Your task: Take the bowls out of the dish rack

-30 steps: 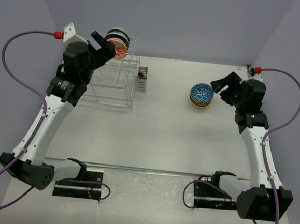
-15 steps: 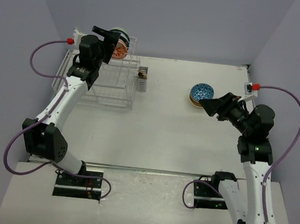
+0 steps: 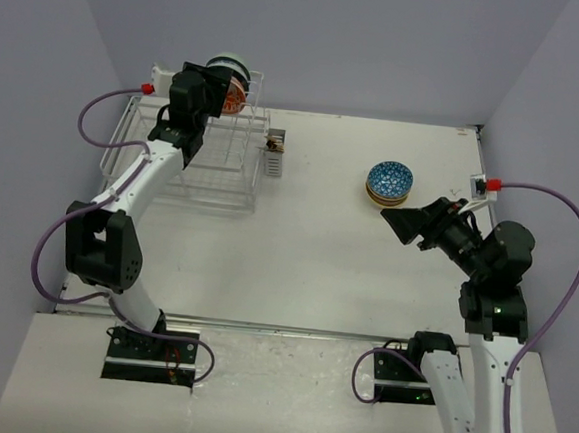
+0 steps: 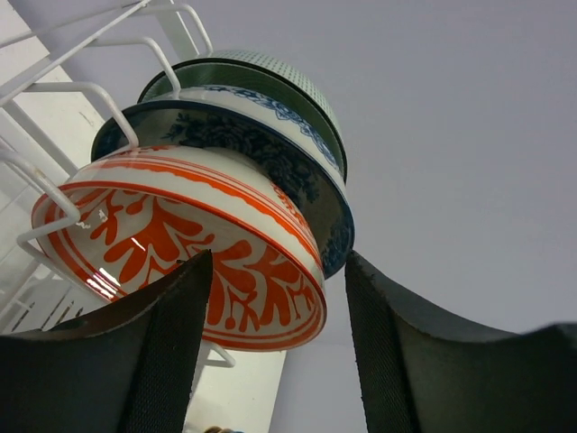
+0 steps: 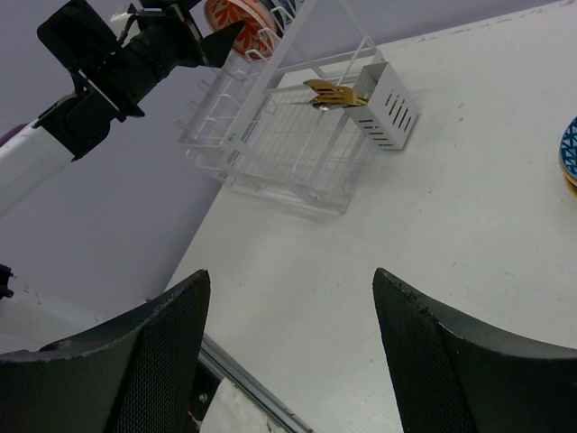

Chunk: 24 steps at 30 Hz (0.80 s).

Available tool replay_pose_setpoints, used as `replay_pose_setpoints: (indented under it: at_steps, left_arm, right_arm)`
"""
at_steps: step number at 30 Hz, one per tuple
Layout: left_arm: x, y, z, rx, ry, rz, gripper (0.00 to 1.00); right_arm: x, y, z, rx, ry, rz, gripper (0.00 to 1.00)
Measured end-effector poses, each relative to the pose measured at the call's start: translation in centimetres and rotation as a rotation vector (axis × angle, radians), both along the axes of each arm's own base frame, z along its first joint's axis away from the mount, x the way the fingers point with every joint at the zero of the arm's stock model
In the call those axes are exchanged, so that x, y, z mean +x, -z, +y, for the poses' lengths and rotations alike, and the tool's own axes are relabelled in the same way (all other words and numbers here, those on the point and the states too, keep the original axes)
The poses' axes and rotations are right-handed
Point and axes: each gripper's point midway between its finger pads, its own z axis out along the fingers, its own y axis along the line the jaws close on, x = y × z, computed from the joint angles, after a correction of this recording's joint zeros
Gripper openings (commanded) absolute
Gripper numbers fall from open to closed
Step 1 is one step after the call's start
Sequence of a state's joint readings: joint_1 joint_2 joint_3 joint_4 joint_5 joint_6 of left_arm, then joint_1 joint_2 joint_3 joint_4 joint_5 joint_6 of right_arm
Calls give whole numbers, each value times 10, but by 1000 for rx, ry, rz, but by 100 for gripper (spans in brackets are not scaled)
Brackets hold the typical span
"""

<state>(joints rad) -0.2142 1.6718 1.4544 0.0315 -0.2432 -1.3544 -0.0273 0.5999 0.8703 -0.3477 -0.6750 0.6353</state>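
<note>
Though stacked bowls (image 3: 388, 182) sit by the surface's (image 3: 317, 249) right edge, more fill the dish rack (image 3: 217, 176). My spread left claw (image 4: 278, 262) brackets the orange bowl (image 4: 180, 239); right claw (image 5: 290, 275) spread, empty.

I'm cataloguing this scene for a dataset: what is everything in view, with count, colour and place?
dish rack: one, white wire, table's far left
bowls in the rack: at least three, orange-red, blue-patterned, green, on edge in its tall frame
stacked bowls: at least two, blue-patterned on top, table right of centre
cutlery cup: one, grey, rack's right end
utensils: count unclear, gold, in the cup
table: one, white
cables: two, purple, along the arms
left hand: black, open around the orange-red bowl
right hand: black, open, empty, above the table
</note>
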Motion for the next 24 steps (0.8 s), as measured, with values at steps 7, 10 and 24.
replay_pose_setpoints:
  at_steps: [7, 10, 24]
  left_arm:
    - [9, 4, 2, -13, -19, -15, 39]
    - [10, -1, 3, -25, -23, -36, 28]
    - [5, -12, -1, -63, -20, -81, 0]
  right_arm:
    - [-5, 0, 0, -14, -3, -12, 73]
    - [-6, 2, 0, -18, -3, -7, 73]
    - [-9, 4, 0, -26, -4, -3, 73]
